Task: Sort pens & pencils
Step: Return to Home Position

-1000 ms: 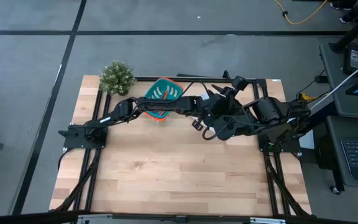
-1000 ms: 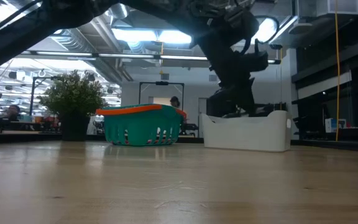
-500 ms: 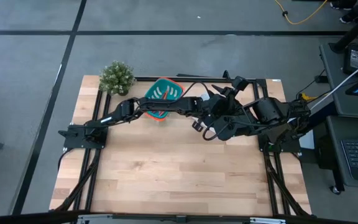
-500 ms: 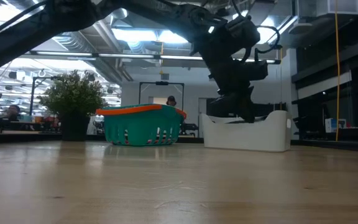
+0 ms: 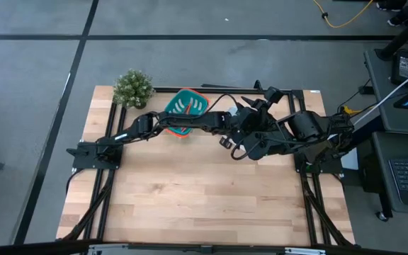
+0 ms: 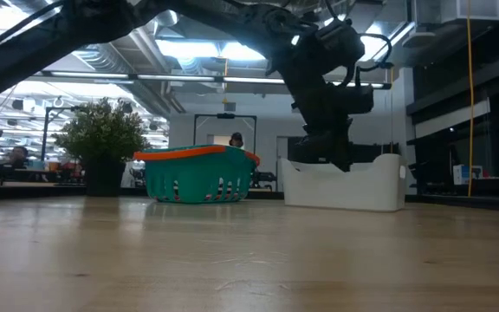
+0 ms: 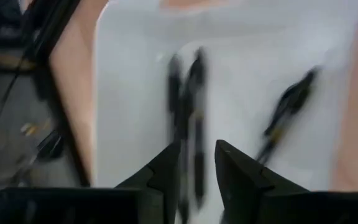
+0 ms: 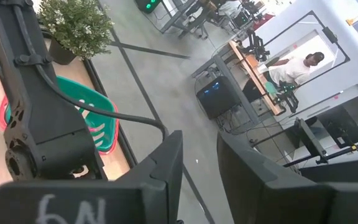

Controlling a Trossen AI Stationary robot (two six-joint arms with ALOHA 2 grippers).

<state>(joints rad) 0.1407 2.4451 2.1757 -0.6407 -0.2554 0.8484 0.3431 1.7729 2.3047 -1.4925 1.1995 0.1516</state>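
Left wrist view: left claw, empty, parted, above pens in white bin; right claw likewise parted

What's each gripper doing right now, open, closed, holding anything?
Left gripper: open, empty, over the white bin of black pens.
Right gripper: slightly open, empty, waiting at the table's right side.

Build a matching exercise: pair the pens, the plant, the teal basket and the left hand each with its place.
Things:
1. pens
2. plant
3. teal basket
4. left hand

Places:
A. between the plant and the white bin
B. above the white bin
C. lying in the white bin
D. at a table corner on the left arm's side

Pairs: 1-C, 2-D, 3-A, 4-B.

The right hand sits at the table's right side.
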